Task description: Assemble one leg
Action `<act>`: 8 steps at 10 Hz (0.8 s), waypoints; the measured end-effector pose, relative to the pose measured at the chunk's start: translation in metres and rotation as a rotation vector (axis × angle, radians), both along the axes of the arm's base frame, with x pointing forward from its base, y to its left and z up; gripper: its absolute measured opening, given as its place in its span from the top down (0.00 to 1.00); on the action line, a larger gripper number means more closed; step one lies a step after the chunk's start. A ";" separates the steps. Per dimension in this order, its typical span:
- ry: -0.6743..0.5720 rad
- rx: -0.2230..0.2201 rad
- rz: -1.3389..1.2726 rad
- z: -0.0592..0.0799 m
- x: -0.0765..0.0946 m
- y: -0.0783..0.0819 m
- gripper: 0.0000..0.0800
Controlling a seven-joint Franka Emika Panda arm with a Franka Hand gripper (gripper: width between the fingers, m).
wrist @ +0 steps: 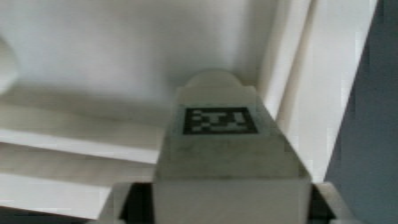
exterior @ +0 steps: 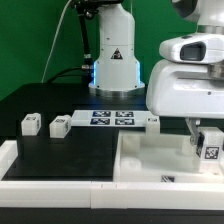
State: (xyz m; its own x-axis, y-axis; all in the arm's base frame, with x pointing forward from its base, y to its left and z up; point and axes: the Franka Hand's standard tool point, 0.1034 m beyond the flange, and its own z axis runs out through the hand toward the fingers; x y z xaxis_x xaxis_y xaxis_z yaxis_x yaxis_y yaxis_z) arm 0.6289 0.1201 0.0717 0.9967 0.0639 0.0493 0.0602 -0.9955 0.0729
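My gripper [exterior: 207, 138] is shut on one leg [exterior: 211, 148], a white blocky peg with a black-and-white tag on its face. It holds the leg upright over the right-hand part of the large flat white square piece [exterior: 150, 162], near its raised rim. In the wrist view the leg [wrist: 222, 150] fills the middle between my gripper's jaws [wrist: 228, 208], with the square piece's rim [wrist: 294, 70] behind it. Two more legs [exterior: 30, 124] [exterior: 58, 126] lie on the black table at the exterior view's left. A third [exterior: 152, 121] lies by the marker board.
The marker board [exterior: 112, 119] lies at the table's middle in front of the robot base [exterior: 113, 60]. A white raised border [exterior: 30, 165] runs along the front at the exterior view's left. A green wall stands behind.
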 end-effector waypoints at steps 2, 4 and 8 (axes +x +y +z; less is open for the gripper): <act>-0.013 0.024 -0.188 0.000 0.002 -0.007 0.63; -0.034 0.056 -0.526 -0.001 0.003 -0.011 0.63; -0.024 -0.048 -1.059 0.001 -0.012 -0.039 0.62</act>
State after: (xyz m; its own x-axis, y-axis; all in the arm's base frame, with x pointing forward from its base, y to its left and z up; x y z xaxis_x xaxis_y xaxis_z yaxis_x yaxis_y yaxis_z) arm 0.6172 0.0809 0.0731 0.5442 -0.8341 0.0897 -0.8381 -0.5357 0.1030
